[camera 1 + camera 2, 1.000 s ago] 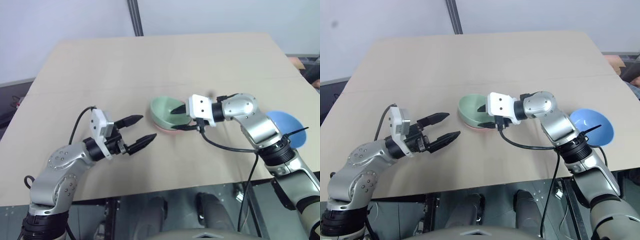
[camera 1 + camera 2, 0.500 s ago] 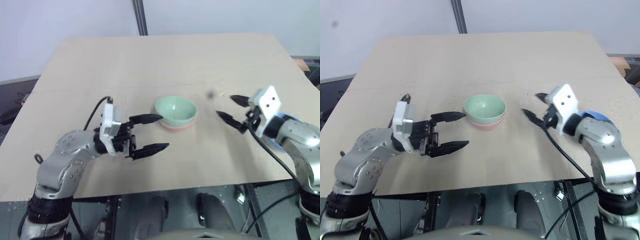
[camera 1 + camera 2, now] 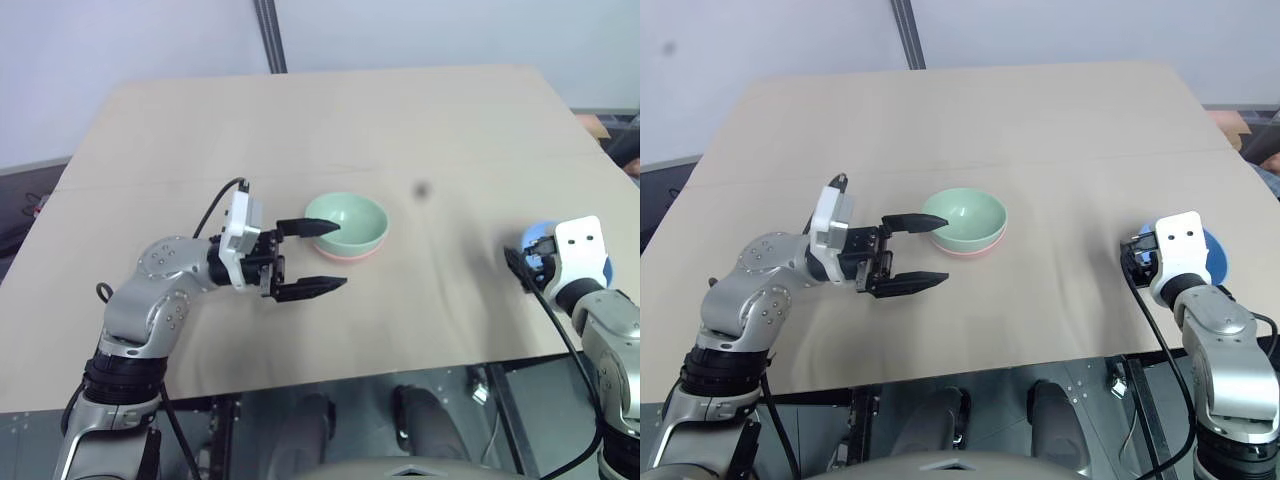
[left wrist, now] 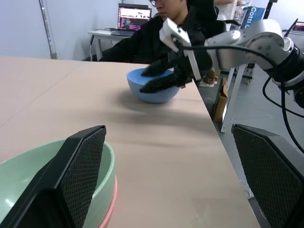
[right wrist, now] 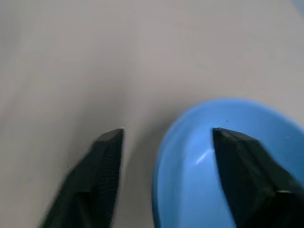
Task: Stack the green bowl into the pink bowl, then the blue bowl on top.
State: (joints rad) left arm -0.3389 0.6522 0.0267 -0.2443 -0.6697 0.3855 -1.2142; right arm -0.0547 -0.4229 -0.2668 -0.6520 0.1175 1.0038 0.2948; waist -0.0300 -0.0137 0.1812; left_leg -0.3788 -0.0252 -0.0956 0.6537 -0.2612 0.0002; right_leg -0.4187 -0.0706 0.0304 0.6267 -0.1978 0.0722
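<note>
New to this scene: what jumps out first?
The pale mint-green plastic bowl nested in the salmon-pink plastic bowl at mid-table, with the left gripper open beside them, one finger at the green rim. Near the table's right edge, the right gripper straddles the rim of the sky-blue plastic bowl, one finger inside, one outside. A person sits behind that edge.
</note>
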